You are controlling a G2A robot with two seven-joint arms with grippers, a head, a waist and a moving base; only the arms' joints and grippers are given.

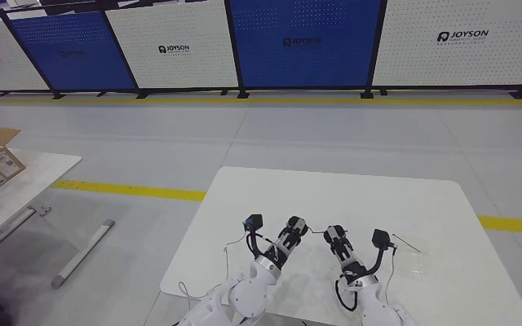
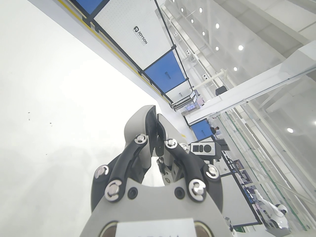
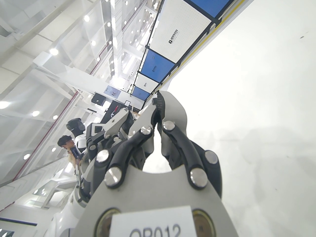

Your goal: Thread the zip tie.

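A thin dark zip tie (image 1: 405, 242) lies on the white table (image 1: 326, 191), near its right side and close to the front. My right gripper (image 1: 330, 233) is shut on another thin dark zip tie, a little to the left of the one on the table; the right wrist view shows its pads (image 3: 158, 114) pressed together. My left gripper (image 1: 298, 222) sits just left of the right one, also shut, holding the same tie, which spans the gap between the two grippers. Both grippers point toward the table's far edge.
A small clear plastic piece (image 1: 418, 262) lies just in front of the zip tie on the table. A second table (image 1: 33, 175) with a cardboard box (image 1: 8, 159) stands off to the left. Blue and white panels (image 1: 306, 41) line the far floor.
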